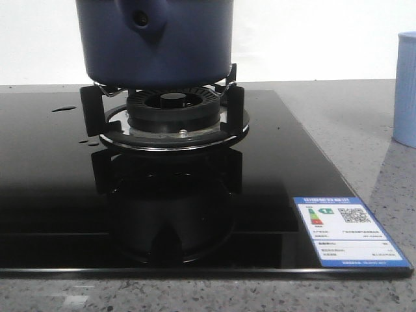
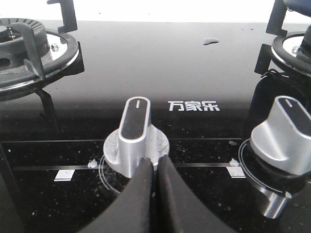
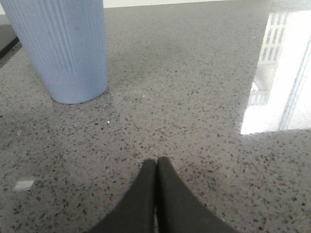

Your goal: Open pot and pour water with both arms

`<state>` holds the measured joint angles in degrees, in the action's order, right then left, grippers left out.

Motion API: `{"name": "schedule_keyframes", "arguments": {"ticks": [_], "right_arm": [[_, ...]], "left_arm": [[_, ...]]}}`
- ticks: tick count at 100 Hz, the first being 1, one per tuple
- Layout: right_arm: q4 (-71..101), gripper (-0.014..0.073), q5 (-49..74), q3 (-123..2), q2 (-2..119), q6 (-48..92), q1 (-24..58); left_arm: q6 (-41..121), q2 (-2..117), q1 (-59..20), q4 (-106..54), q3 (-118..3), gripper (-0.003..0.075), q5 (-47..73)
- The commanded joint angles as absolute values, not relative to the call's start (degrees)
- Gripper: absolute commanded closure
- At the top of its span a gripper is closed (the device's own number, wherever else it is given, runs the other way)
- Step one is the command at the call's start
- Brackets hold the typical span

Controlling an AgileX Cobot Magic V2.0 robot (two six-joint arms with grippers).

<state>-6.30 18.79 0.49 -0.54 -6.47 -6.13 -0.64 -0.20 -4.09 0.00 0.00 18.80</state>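
Note:
The dark navy pot [image 1: 156,42] stands on the burner grate [image 1: 170,114] of the black glass stove; its handle stub with a round hole faces me. Its top and lid are cut off by the frame. Neither gripper shows in the front view. My left gripper [image 2: 153,162] is shut and empty, its tips close in front of a silver stove knob [image 2: 135,133]. My right gripper [image 3: 156,162] is shut and empty above the grey speckled counter [image 3: 194,97], with a pale blue ribbed cup [image 3: 63,46] some way beyond it.
A second silver knob [image 2: 284,133] sits beside the first. Another burner [image 2: 29,53] lies beyond the first knob. The pale blue cup [image 1: 406,88] stands on the counter right of the stove. An energy label [image 1: 348,234] is stuck on the stove's front right corner. Water drops lie on the glass [image 1: 64,108].

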Motion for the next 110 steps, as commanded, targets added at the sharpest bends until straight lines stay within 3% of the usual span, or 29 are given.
{"name": "schedule_keyframes", "arguments": {"ticks": [1,73,88,110], "right_arm": [[-6.12,0.0660,17.30,2.09,-1.48,-6.06,-6.44],[-6.12,0.0660,17.30,2.09,-1.48,-6.06,-6.44],[-8.35,0.0660,16.51,2.09,-1.48,-6.06,-6.44],[-7.61,0.0660,-6.82,2.09,-1.48,-6.06,-6.44]], "left_arm": [[-1.07,-1.66,-3.86,-0.32,1.99,0.0739,16.08],[-1.07,-1.66,-3.86,-0.32,1.99,0.0739,16.08],[-0.63,-1.66,-3.86,7.50,1.99,0.0739,15.66],[-0.63,-1.66,-3.86,1.21,1.99,0.0739,2.92]]}}
